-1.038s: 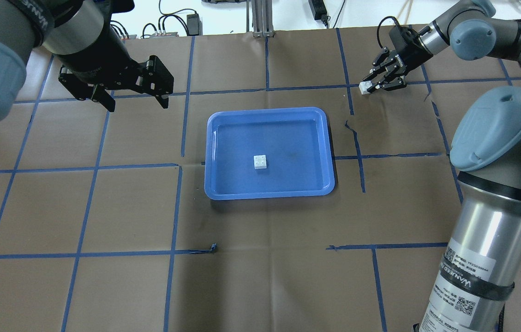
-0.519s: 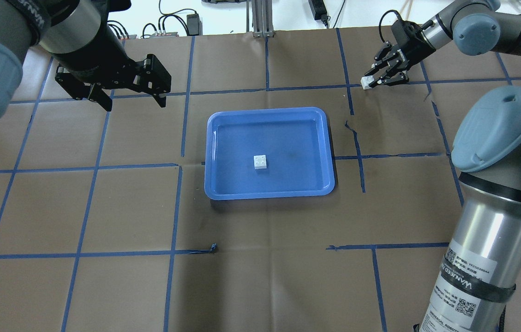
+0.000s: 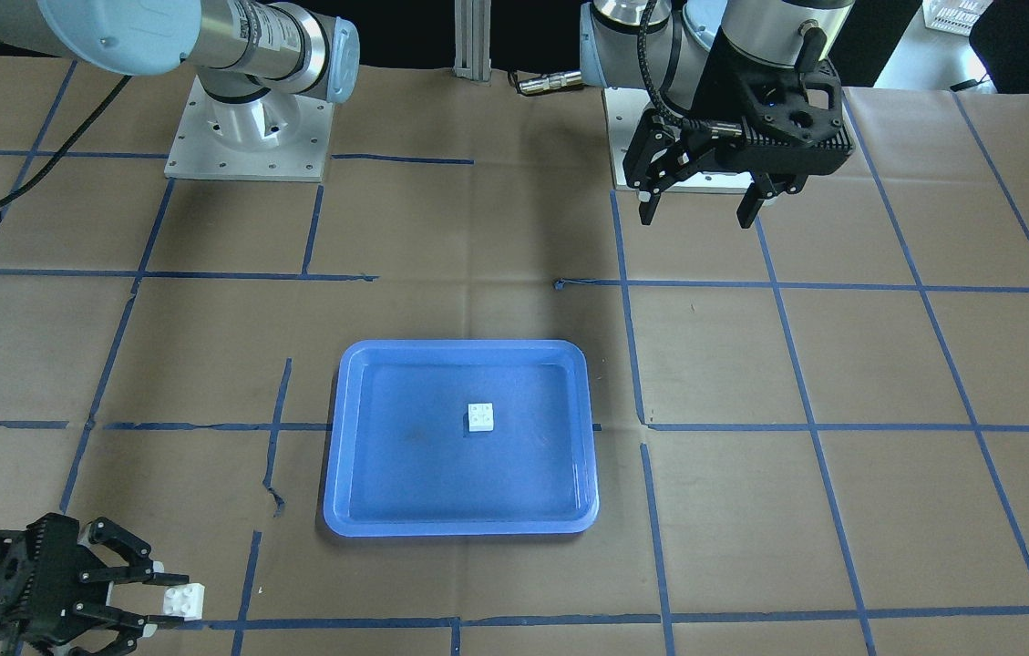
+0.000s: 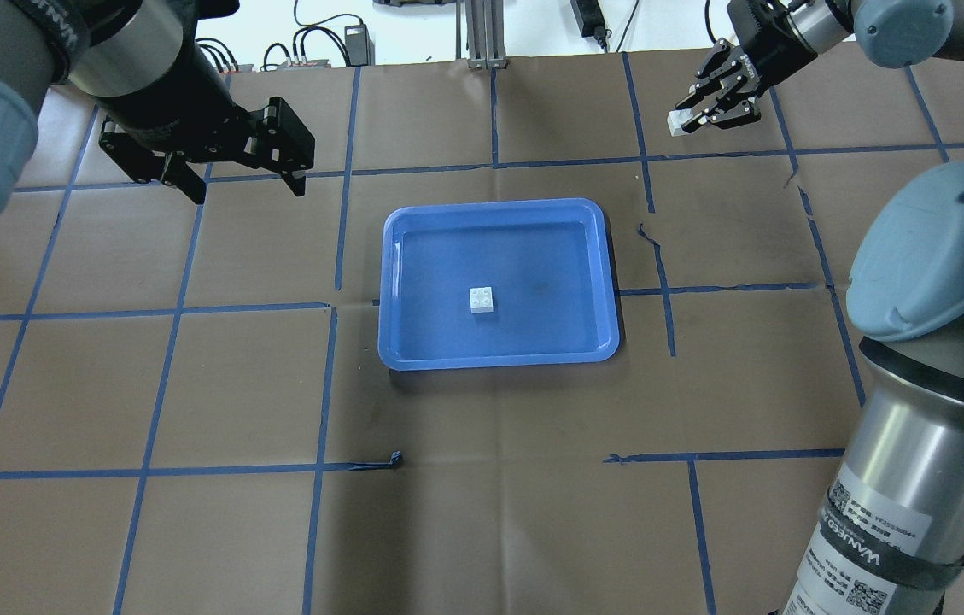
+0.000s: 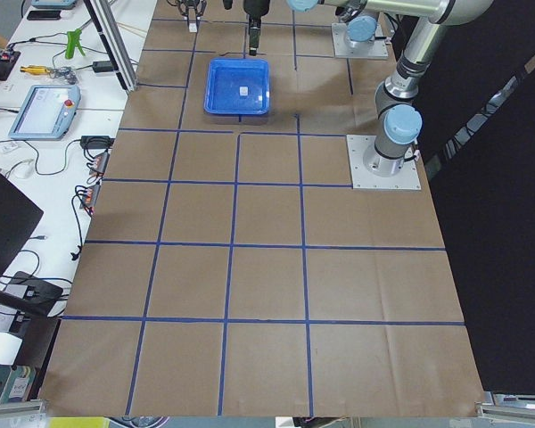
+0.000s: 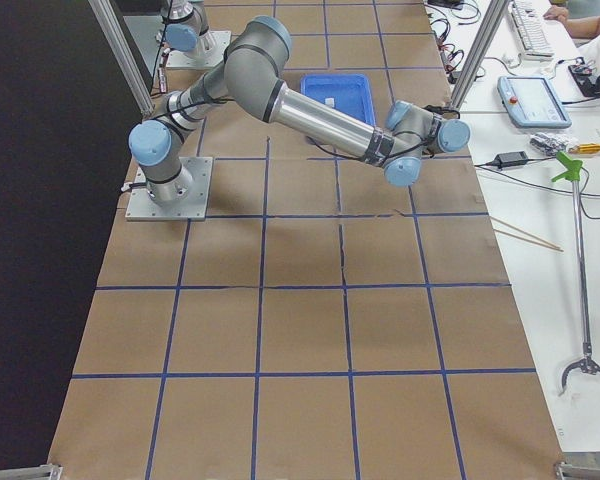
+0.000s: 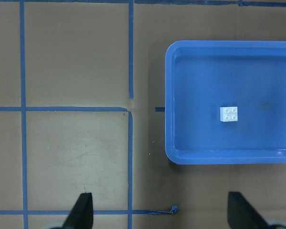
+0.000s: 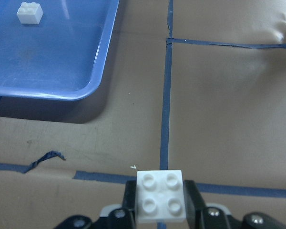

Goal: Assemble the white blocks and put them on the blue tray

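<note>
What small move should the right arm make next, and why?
Probably carry the right gripper toward the blue tray, stopping above the block lying there. It is shut on the other white block, studs up, well off the tray; the two are not yet joined.

Two silver-tubed arms with pale blue joint caps (image 4: 930,239)
The right arm (image 4: 900,444) wears QR-code labels (image 4: 870,523) and a black band (image 4: 917,564); a black cable (image 3: 650,68) loops to the black left gripper (image 3: 696,217); square base plate (image 3: 204,159) (bolted, screws along its edges).
</note>
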Controlling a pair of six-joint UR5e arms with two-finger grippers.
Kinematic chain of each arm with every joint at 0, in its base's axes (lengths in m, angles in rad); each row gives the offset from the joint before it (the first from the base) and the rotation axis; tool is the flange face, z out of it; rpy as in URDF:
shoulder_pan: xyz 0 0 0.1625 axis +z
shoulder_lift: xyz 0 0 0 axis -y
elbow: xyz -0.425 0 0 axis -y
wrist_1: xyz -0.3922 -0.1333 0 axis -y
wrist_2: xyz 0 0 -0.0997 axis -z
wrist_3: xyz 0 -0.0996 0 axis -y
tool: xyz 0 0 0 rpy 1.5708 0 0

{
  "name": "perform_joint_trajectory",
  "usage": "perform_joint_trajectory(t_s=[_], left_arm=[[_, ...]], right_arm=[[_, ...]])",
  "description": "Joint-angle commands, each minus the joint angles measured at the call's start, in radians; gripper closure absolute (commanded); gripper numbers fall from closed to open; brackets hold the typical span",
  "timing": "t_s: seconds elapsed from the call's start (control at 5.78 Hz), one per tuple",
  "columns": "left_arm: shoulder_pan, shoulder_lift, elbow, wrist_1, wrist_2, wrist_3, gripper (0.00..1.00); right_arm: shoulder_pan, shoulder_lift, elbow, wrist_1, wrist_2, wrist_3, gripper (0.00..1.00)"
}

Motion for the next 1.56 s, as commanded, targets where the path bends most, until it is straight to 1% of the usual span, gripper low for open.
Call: perform_joint_trajectory(t_s=[0.0, 0.17, 0.52, 0.69, 0.86, 1.04, 1.21, 1.38], left_arm=[[0.001, 0.0, 0.002, 0.002, 0.006, 0.007, 0.01], [0.001, 0.0, 0.002, 0.005, 0.003, 0.005, 0.01], [0.008, 0.0, 0.005, 0.005, 0.001, 0.007, 0.01], [0.01, 0.0, 0.003, 0.005, 0.0, 0.007, 0.01], [0.008, -0.001, 0.003, 0.006, -0.003, 0.005, 0.01], [0.008, -0.001, 0.003, 0.005, -0.007, 0.005, 0.01], [0.007, -0.004, 0.003, 0.006, -0.01, 0.004, 0.01], [0.01, 0.0, 0.003, 0.003, -0.008, 0.004, 0.01]], right_arm=[[0.062, -0.08, 0.11, -0.042, 0.04, 0.099, 0.81], [0.085, -0.127, 0.228, -0.162, 0.066, 0.171, 0.81], [0.158, -0.204, 0.499, -0.563, 0.066, 0.406, 0.81], [0.198, -0.243, 0.63, -0.729, 0.066, 0.472, 0.81], [0.24, -0.258, 0.719, -0.852, 0.064, 0.523, 0.83], [0.249, -0.26, 0.794, -0.96, 0.063, 0.546, 0.83], [0.254, -0.26, 0.85, -1.017, 0.064, 0.548, 0.83], [0.271, -0.26, 0.87, -1.039, 0.064, 0.548, 0.83]])
